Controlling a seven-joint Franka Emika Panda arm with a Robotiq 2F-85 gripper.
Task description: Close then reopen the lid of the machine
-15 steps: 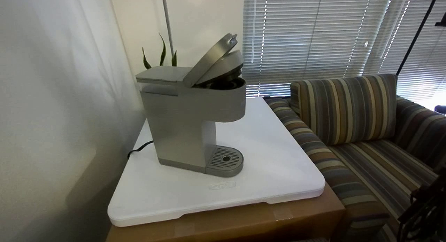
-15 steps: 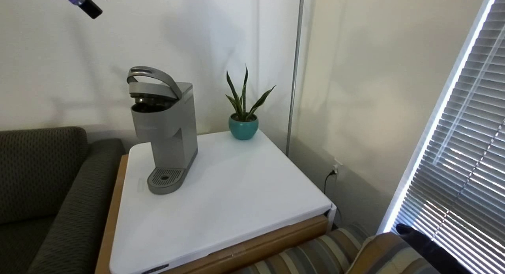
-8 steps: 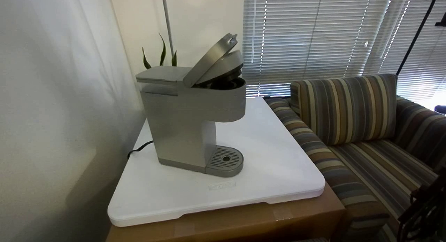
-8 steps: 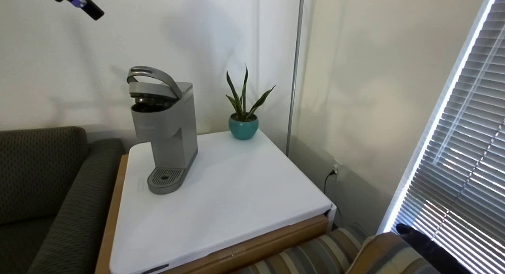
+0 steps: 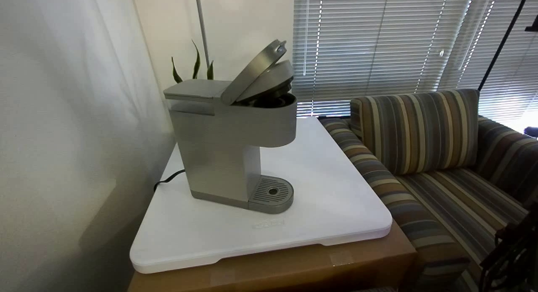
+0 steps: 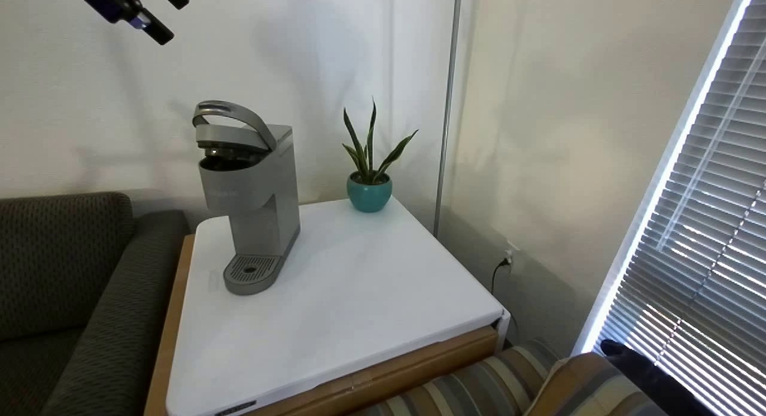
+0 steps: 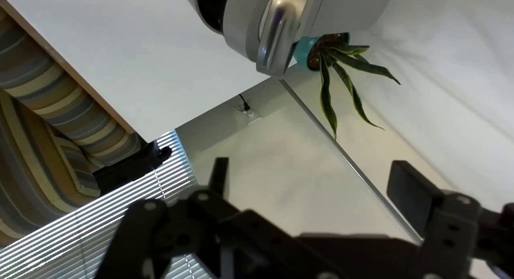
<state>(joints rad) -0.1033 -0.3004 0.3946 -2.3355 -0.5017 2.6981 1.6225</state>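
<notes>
The machine [image 5: 214,153] is a grey coffee maker standing upright on a white table. It shows in both exterior views [image 6: 254,230]. Its lid [image 5: 251,71] is raised and tilted up over the dark open brew chamber [image 5: 275,101]. The raised lid also shows in an exterior view [image 6: 258,124] and at the top of the wrist view [image 7: 277,34]. My gripper [image 6: 173,20] is up in the air, above and to the left of the machine in that view, apart from the lid. In the wrist view the gripper [image 7: 311,166] is wide open with nothing between its fingers.
The white table top [image 6: 353,284] bears the machine and a teal plant pot [image 6: 369,194] behind it. A thin metal pole [image 6: 447,111] stands by the wall. A striped armchair [image 5: 416,132] and a dark sofa [image 6: 60,266] stand beside the table. A black cord [image 5: 170,178] runs behind the machine.
My gripper has moved a little down and to the right in an exterior view, closer to the machine. The lid and the machine have not moved.
</notes>
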